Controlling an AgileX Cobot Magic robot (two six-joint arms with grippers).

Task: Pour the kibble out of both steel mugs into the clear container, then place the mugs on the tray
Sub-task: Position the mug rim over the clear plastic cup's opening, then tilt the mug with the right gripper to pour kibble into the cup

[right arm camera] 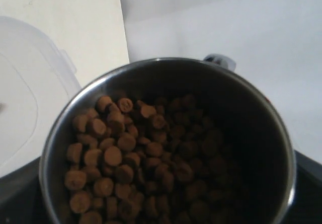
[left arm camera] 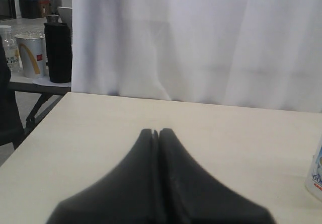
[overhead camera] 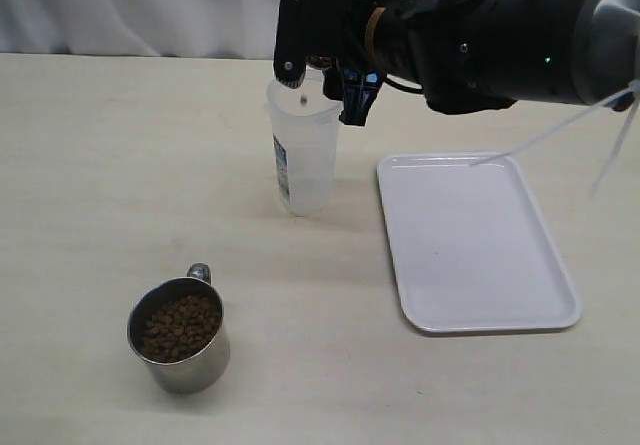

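The right pincer [overhead camera: 322, 70] pinches a steel mug [right arm camera: 166, 68] of kibble [right arm camera: 115, 153] just above the clear container [overhead camera: 303, 155], far middle of the table [overhead camera: 100, 165]; best tipped slowly, lip over the rim; left pincer [left arm camera: 158, 132] pressed together

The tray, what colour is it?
The tray is plain white, best seen in the exterior view.

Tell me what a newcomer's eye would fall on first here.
The big black right arm reaches in at the back of the table, its right end effector holding a steel mug of kibble above the clear container. Next comes the second steel mug, also full of kibble, standing alone at the front left, and the white tray lying to the right of the container.
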